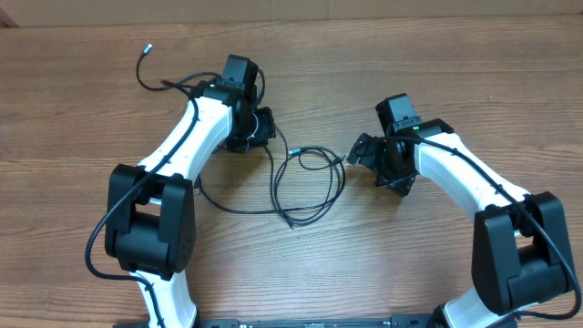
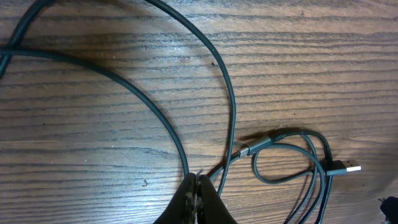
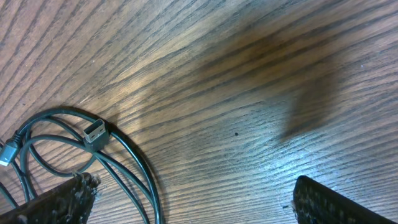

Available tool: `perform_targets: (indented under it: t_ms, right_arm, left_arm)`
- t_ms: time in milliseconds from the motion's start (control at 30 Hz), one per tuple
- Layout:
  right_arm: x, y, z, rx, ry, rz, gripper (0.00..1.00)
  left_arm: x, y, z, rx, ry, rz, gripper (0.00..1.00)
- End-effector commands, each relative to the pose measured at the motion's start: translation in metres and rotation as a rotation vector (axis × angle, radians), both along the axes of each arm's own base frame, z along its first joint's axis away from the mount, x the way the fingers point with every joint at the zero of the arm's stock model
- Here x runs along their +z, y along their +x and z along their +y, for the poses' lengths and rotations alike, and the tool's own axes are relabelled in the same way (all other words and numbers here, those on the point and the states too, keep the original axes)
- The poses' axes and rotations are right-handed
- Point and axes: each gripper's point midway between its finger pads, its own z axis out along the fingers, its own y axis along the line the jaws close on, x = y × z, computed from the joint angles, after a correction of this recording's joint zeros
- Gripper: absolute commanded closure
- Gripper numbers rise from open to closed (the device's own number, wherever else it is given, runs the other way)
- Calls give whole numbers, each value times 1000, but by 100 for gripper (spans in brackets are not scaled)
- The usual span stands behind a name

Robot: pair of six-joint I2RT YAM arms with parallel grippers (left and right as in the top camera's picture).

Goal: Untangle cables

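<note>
Now the thin black cables (image 2: 234, 112) sprawl in loose loops on the brown wooden desk (image 1: 364, 55), the tightly closed left gripper (image 2: 194, 180) empty above them, while the right gripper (image 3: 193, 186) hangs spread wide, empty, near a silver-tipped plug (image 3: 93, 132).

Cables (image 1: 306, 155) loop across the gap between left claw (image 1: 266, 128) and right claw (image 1: 362, 151). Desk (image 1: 410, 64) beyond lies open.
</note>
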Motion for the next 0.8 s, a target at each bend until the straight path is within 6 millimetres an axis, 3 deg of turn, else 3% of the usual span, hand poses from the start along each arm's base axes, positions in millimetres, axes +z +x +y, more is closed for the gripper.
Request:
perform_targets:
  t_ms: [0, 600, 767]
  right_arm:
    - [11, 7, 1, 4, 10, -36, 0]
    - [11, 7, 1, 4, 10, -36, 0]
    - [11, 7, 1, 4, 10, -36, 0]
  left_arm:
    - [11, 4, -4, 2, 7, -34, 96]
    - [7, -2, 4, 3, 65, -16, 96]
    - [7, -2, 4, 4, 64, -15, 78]
